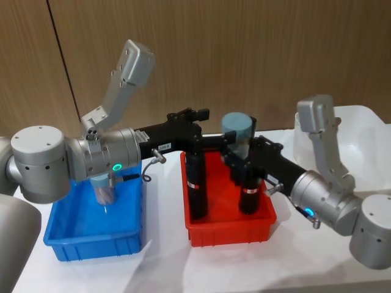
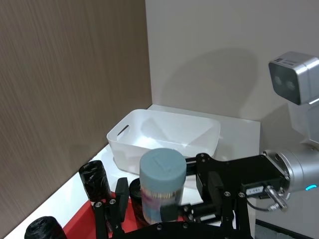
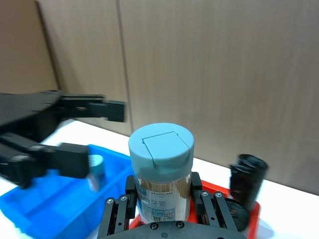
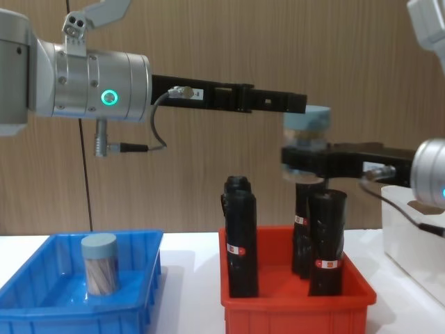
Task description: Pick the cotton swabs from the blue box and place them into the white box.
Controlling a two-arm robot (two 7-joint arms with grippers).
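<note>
1. Right pincer [image 3: 163,184]: clenched on a cotton swab jar [image 1: 237,128], with one finger against each side of the clear body below the grey-blue lid. Its arm reaches in from the right.
2. Held jar: upright and clear of any surface, above the red bin [image 1: 229,235]. It sits between the blue box [image 1: 91,247] and the white box [image 2: 127,152]. Pale sticks and a printed label show through its wall.
3. Left pincer [image 3: 105,137]: released, fingers spread wide, just beside the held jar on the blue-box side. Whether a fingertip touches the lid cannot be told. Its arm reaches across from the left, over the blue box.
4. Blue box: on the tabletop [image 1: 165,262], at the left. It holds a second cotton swab jar [image 4: 99,264], which stands upright on the box floor, apart from the walls.
5. White box: on the tabletop at the far right, beyond the red bin. It has smooth sides and an oblong handle slot in one short wall.
6. Red bin: on the tabletop at centre, between the two boxes. Several black wrapped rolls [image 4: 240,240] with red labels stand upright in it, all taller than its rim.
7. Tabletop: white, bearing all three containers in a row.
</note>
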